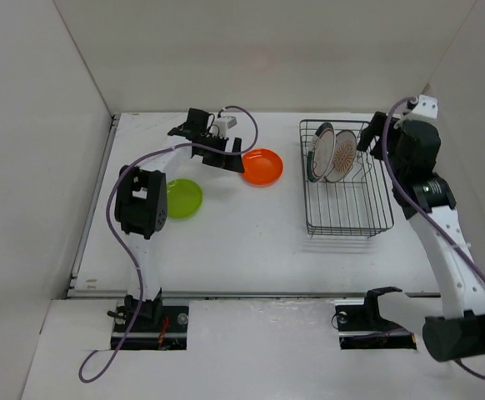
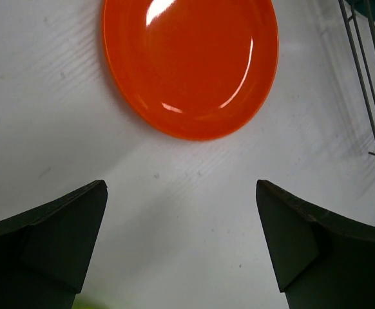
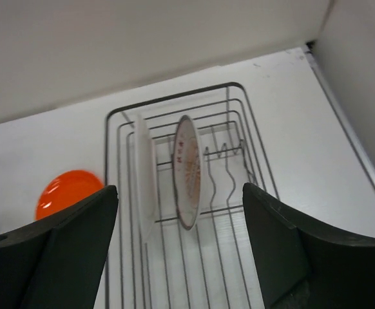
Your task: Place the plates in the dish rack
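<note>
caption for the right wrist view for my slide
Right hand open by the dish rack, patterned plate and second plate standing on edge inside, orange plate on the table beyond.

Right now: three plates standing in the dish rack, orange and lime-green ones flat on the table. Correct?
Not three: two plates stand in the dish rack, the green-rimmed plate and the patterned plate, per the top external view. The orange plate and lime-green plate are flat on the table.
</note>
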Available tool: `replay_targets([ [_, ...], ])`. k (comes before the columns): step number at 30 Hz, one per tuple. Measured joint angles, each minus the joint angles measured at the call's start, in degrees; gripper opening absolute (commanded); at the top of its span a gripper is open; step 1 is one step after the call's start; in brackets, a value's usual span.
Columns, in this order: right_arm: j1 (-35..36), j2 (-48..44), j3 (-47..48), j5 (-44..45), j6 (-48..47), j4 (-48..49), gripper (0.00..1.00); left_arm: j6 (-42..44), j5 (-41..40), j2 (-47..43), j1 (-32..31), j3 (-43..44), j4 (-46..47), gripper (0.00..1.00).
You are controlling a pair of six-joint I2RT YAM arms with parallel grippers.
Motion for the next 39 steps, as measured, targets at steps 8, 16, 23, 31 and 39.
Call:
replay_targets([
  [8, 2.58, -17.97, -12.72, -14.1, 0.15, 2.84, 0.81, -4.07, 6.25, 16.72, -0.37, 14.67, -0.68, 0.95],
  [16, 3.08, -20.28, -12.74, -17.29, -0.63, 1.4, 0.81, -6.97, 5.77, 18.95, -0.28, 17.99, -0.35, 0.79],
  [23, 3.08, -20.31, -12.76, -17.92, -1.25, -0.68, 0.81, -8.37, 5.92, 20.72, -0.28, 19.67, 0.33, 0.57],
  [31, 3.19, -20.5, -12.79, -19.5, -1.38, -1.05, 0.81, -10.58, 5.99, 23.96, -0.28, 23.76, 0.52, 0.41],
  [39, 3.85, -19.3, -12.85, -20.15, -1.38, -1.01, 0.81, -12.52, 5.7, 26.64, -0.26, 26.69, 0.98, 0.15],
])
